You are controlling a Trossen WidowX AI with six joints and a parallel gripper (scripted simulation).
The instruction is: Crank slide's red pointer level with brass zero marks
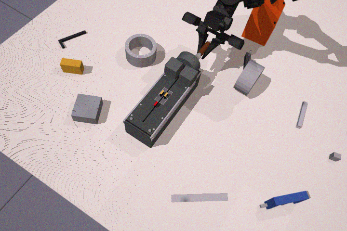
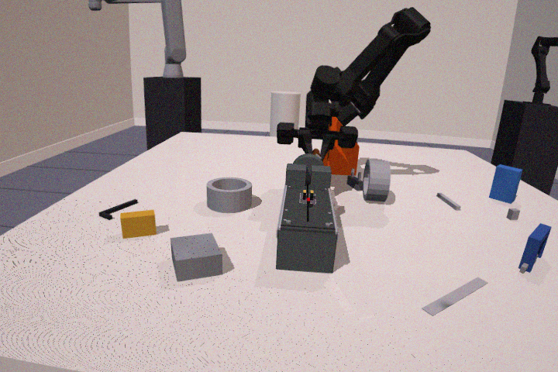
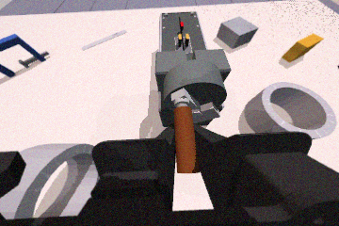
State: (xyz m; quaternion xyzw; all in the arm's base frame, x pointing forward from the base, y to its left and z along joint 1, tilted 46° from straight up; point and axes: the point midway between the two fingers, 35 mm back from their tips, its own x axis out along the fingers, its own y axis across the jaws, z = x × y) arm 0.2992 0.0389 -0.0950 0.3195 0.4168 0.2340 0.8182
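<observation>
The dark machine (image 1: 152, 114) (image 2: 306, 247) (image 3: 170, 29) stands on the table with its round hub (image 1: 189, 60) (image 3: 191, 81) at the crank end. The red pointer (image 1: 155, 103) (image 2: 308, 199) (image 3: 182, 24) sits in the slot, off the two brass zero marks (image 1: 164, 94) (image 2: 308, 191) (image 3: 184, 37), on the side away from the crank. My gripper (image 1: 203, 54) (image 3: 181, 126) is shut on the brown crank handle (image 1: 205, 46) (image 2: 316, 152) (image 3: 185, 137), which projects from the hub's upper part. The crank arm is partly hidden behind the handle.
A grey ring (image 1: 140, 58) (image 2: 229, 199) (image 3: 257, 110) lies beside the hub, and another ring (image 1: 248, 77) (image 2: 377, 181) stands on edge across from it. A grey block (image 1: 86, 107) (image 2: 196, 258) and a yellow block (image 1: 71, 66) (image 2: 138, 224) lie farther off.
</observation>
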